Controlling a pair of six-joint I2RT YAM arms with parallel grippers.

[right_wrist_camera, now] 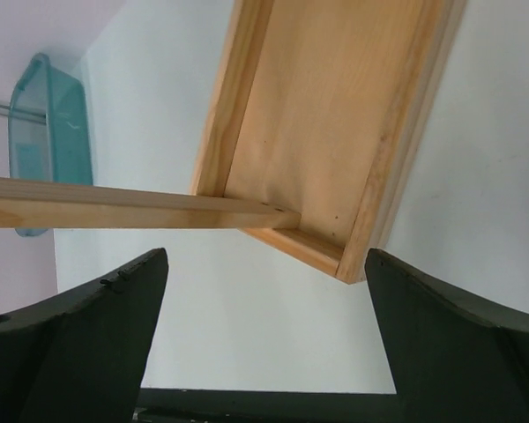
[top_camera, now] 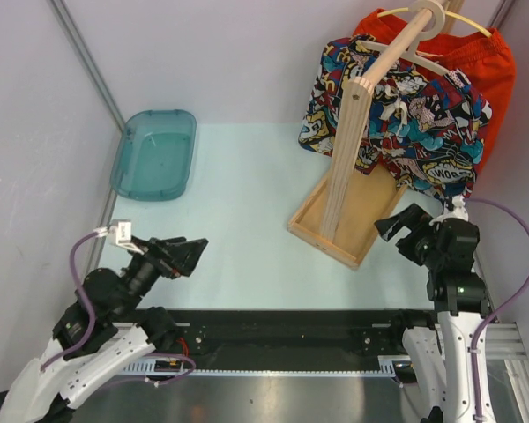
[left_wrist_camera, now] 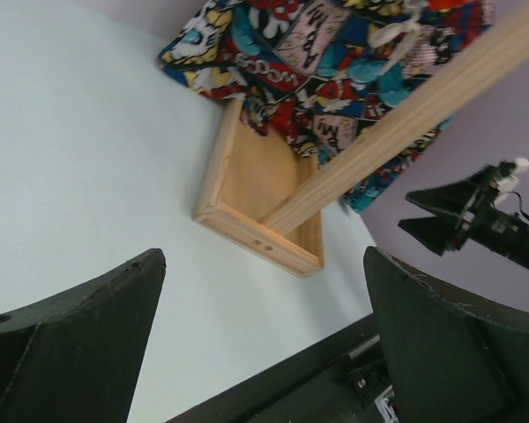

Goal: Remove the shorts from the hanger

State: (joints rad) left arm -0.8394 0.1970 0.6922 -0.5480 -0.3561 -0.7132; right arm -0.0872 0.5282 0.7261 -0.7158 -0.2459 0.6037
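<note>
From above, the printed shorts [top_camera: 406, 115] are seen draped over a wooden hanger [top_camera: 420, 58] at the far right, with the orange shorts [top_camera: 489, 66] hung just behind them. Both pairs are carried by a leaning post [top_camera: 346, 159] that rises from a shallow wooden tray [top_camera: 335, 231] on the surface [top_camera: 238, 229]. A teal tub [top_camera: 154, 154] lies well apart at the far left. The left end effector [top_camera: 187, 256] is held near the left edge with its fingers spread and nothing between them. The right end effector [top_camera: 404, 231] is likewise spread and empty, just beside the near right end of the tray and below the hem of the printed shorts. In the left wrist view, the tray [left_wrist_camera: 264, 189], the post [left_wrist_camera: 406, 123] and the lower part of the printed shorts [left_wrist_camera: 317, 62] are framed between the spread fingers [left_wrist_camera: 70, 352], all well away from them. In the right wrist view only the tray [right_wrist_camera: 335, 115], the post [right_wrist_camera: 115, 207] and the tub [right_wrist_camera: 48, 141] are shown; no cloth is seen. No pair has yet been taken off. If the fabric is pulled sideways or towards the arms, the light stand could be tipped or dragged, since nothing is seen holding it down. A drawstring or waistband could also be snagged on the hanger, and both pairs might be caught together because they overlap.
</note>
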